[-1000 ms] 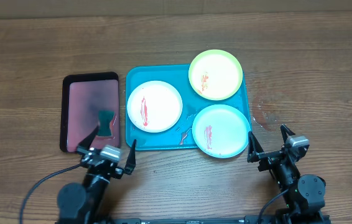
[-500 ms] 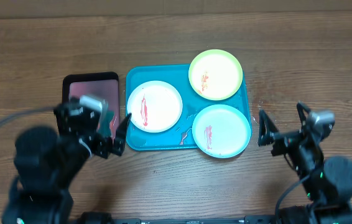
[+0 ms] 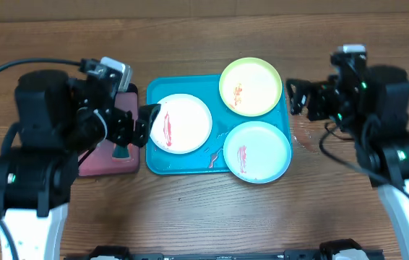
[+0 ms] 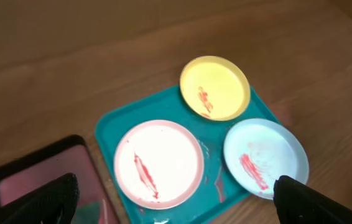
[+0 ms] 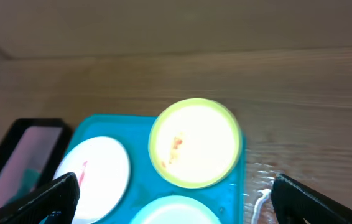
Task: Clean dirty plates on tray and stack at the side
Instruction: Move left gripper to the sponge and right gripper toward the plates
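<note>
Wood-grain tabletop all round, and mid-table sits the tray [image 3: 162, 85] with all three plates on it: white plate [image 3: 183, 123] on the left, yellow-green plate [image 3: 251, 87] at the far right corner, mint plate [image 3: 257, 150] at the near right, each streaked red. Left gripper [image 3: 138, 128] hovers at the tray's left edge beside the black-rimmed tray [image 3: 107, 165], right gripper [image 3: 295, 99] just off the right rim, both with jaws spread wide and carrying nothing. Nothing wiped, nothing stacked at the side, so I'd call this the very start, with all the cleaning and stacking left to do.
</note>
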Robot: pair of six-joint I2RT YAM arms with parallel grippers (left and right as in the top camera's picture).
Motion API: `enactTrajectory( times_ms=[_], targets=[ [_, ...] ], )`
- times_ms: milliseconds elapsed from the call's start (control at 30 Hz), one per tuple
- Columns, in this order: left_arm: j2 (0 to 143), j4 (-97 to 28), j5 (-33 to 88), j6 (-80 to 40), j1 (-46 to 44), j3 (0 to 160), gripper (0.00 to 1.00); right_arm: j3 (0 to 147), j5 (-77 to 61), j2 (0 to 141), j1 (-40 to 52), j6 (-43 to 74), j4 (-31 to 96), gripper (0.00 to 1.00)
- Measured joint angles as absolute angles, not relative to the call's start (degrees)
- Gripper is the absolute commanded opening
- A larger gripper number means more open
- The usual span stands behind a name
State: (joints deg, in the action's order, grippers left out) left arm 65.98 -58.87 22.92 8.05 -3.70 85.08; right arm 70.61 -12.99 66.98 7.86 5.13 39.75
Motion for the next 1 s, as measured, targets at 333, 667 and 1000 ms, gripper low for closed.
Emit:
enactTrajectory(
  times_ms=[333,667,1000],
  targets=[
    [73.1,-60.4,24.2,3.9,-3.8,85.1,1.0,71.4,-23.3,80.7,9.1,8.1,37.8,1.0],
    [81.2,-67.4,1.0,-19.3,-9.9,86.0,1.0,86.2,-22.0,96.4,10.6,12.7,48.6,1.0],
    [85.1,-77.2,-12.8,-32.8,-12.7,87.0,1.0,88.7,-19.2,103.5,18.5,13.5,49.0,0.98]
  ],
)
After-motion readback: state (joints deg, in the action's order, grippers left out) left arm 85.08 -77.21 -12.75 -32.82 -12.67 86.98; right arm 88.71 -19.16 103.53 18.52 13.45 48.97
